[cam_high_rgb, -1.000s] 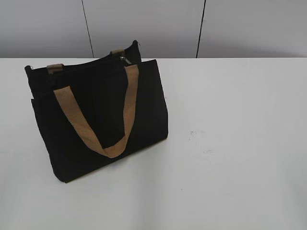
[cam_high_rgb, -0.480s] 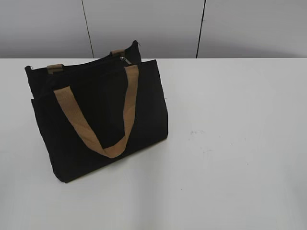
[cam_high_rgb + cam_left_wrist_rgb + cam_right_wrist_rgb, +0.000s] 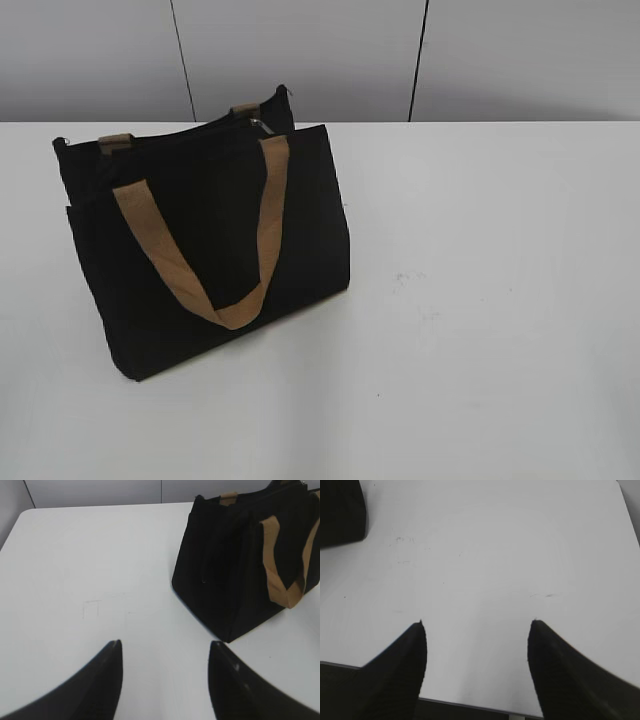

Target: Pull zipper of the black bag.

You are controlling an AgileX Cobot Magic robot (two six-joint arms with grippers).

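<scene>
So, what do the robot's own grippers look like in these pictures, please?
Only the fingers show, in the wrist views. The left gripper has two black fingers, broad at the base and curving to narrow tips, with a matte surface. The right gripper has the same black, horn-shaped fingers. No cables, markings or arm links are visible, and no arm appears in the exterior view.

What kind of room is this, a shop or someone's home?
Neither, probably: it looks like a lab or test bench. A lone black bag stands on a bare white table before plain grey wall panels, with the left gripper open nearby.
</scene>
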